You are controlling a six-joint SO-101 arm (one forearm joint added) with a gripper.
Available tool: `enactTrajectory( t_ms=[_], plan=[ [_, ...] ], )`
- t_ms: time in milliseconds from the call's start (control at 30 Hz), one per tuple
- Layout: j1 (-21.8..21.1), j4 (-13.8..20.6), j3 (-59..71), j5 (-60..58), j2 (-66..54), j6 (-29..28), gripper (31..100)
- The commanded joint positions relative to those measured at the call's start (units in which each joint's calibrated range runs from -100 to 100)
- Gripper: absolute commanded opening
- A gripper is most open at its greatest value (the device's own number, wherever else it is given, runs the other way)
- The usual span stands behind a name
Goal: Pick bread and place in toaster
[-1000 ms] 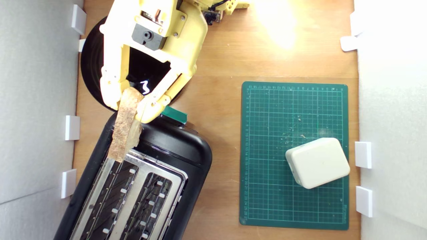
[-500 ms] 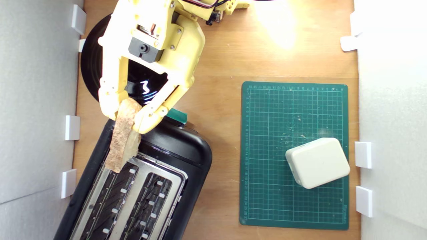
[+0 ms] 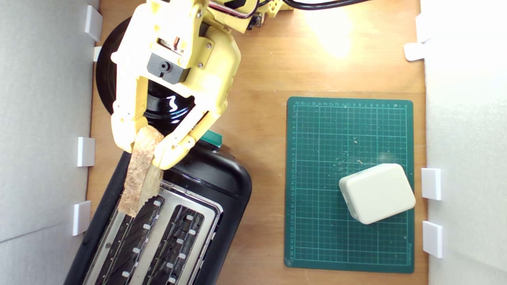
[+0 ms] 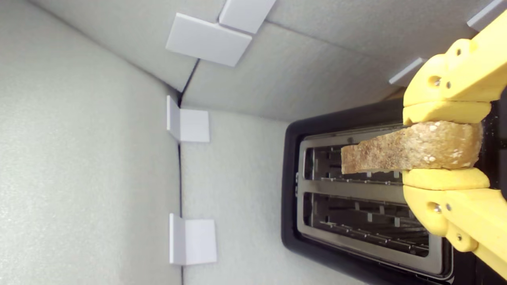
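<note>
Between jaws: bread (image 3: 138, 174) (crust up), above toaster (image 3: 206, 178) slot

No legible text on anything.

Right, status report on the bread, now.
Gripper shut on bread. Bread held edge-on over toaster slot on the exterior view's left, not in. Slots look clear.

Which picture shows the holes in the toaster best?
The exterior view. It looks straight down on the toaster, so both slots and their wire guides show, though the picture's edge cuts off the far end. The wrist view shows both slots at a slant, with the bread in the tool covering part of one.
</note>
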Motion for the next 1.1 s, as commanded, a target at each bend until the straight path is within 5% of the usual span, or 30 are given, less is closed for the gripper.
enactTrajectory(
  t_ms=[0,1067],
  plan=[
    [0.7,-0.3,-4.2,-2.3,0.0,-0.3,58.6],
    [2.2,-0.2,-4.2,-5.4,5.6,-0.8,58.6]
  ],
)
